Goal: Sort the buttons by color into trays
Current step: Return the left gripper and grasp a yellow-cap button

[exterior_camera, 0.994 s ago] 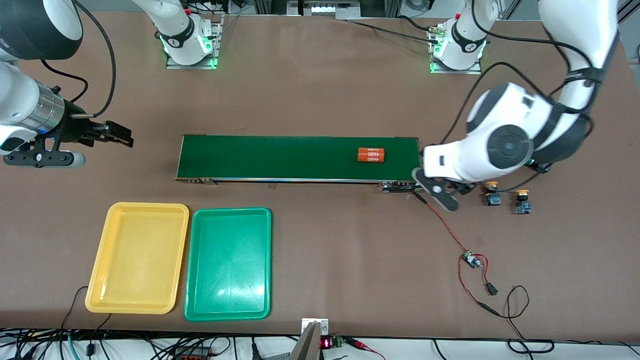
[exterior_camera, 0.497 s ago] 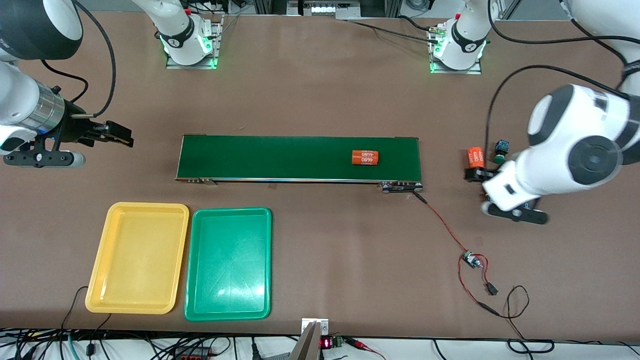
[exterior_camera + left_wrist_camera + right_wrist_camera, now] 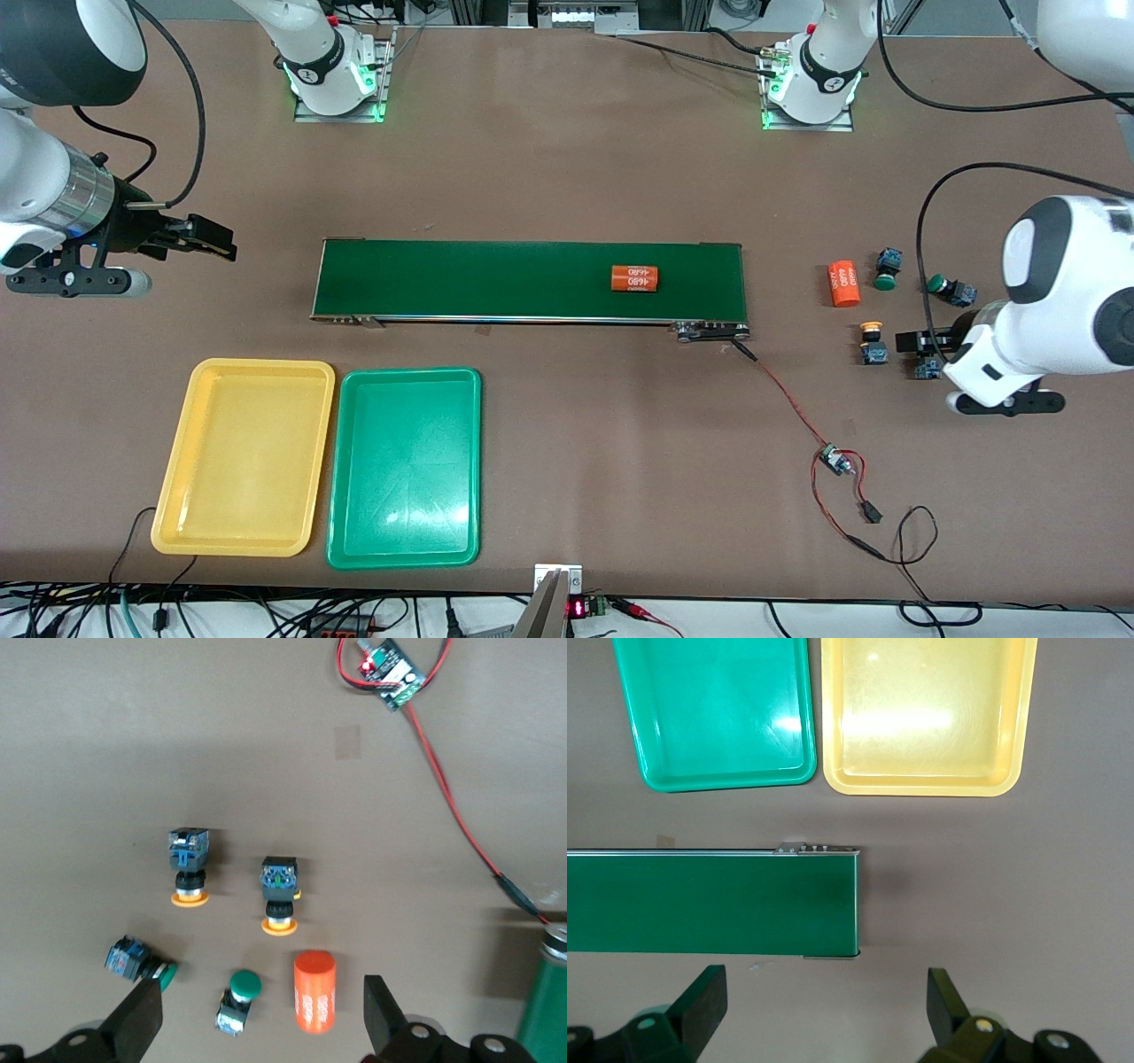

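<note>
Buttons (image 3: 189,865) loosely spaced | left gripper (image 3: 261,1019) jaws wide above | right gripper (image 3: 824,1005) jaws wide, waiting

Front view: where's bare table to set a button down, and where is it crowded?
Bare: between the conveyor belt and the arm bases, and from the green tray to the red wire. Crowded: the buttons around the orange cylinder, under the left gripper.

Four buttons: two yellow-capped (image 3: 189,866) (image 3: 280,893) and two green-capped (image 3: 237,999) (image 3: 139,961). Two trays (one yellow (image 3: 244,456), one green (image 3: 405,467)). Two orange cylinders (image 3: 634,278) (image 3: 843,283), one conveyor belt (image 3: 496,279).
</note>
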